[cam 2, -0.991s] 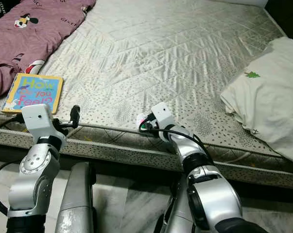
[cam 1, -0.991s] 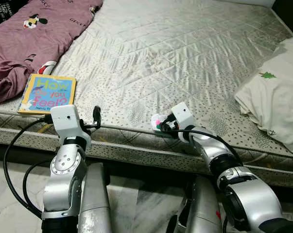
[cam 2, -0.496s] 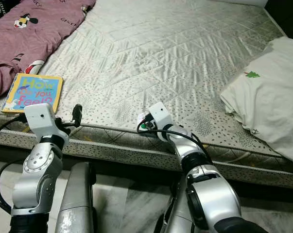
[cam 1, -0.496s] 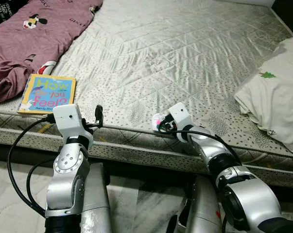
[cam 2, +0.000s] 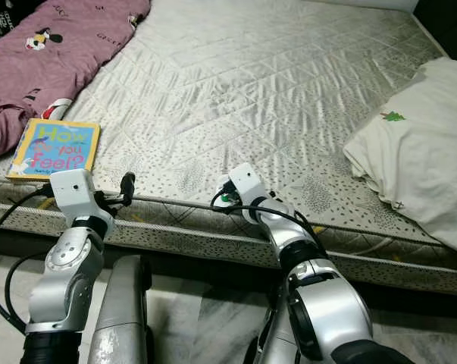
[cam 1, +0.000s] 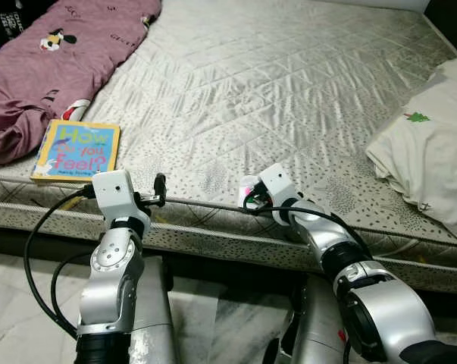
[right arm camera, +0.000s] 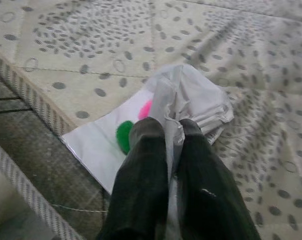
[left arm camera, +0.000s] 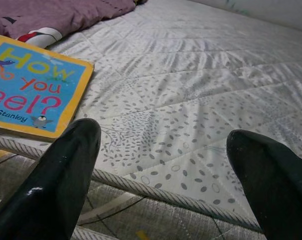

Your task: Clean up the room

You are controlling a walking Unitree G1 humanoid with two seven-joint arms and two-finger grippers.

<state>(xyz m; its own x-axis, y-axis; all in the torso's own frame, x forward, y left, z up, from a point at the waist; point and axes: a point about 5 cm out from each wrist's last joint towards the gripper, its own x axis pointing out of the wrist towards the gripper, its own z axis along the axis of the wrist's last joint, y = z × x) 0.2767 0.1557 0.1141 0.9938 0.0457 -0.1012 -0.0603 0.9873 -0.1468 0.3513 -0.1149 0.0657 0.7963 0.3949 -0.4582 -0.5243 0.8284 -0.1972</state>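
Bedroom scene, with a quilted grey-green mattress (cam 1: pixel 289 83) taking up most of what the robot sees. The thing being dealt with is a crumpled white plastic wrapper (right arm camera: pixel 191 100) with pink and green dots, sitting right at the near edge of the mattress. The right pincer (right arm camera: pixel 167 131) has its two black fingers squeezed together on a fold of that wrapper, so it looks like a solid pinch, but the wrapper is still resting on the bed and hasn't been lifted off.

Off to the side of that pincer, the left pincer (left arm camera: pixel 166 150) hovers over the mattress edge with its fingers spread wide and nothing between them. Just ahead of it and a bit to the outside lies a children's board book "How Do You Feel?" (cam 1: pixel 76 150), and past that a maroon blanket (cam 1: pixel 46 68) with a cartoon mouse print. Well away on the right pincer's far side is a folded white cloth (cam 1: pixel 433 152) with a small green tree.

I'd say the cleanup is barely started: wrapper grabbed, book and bedding all still to go.
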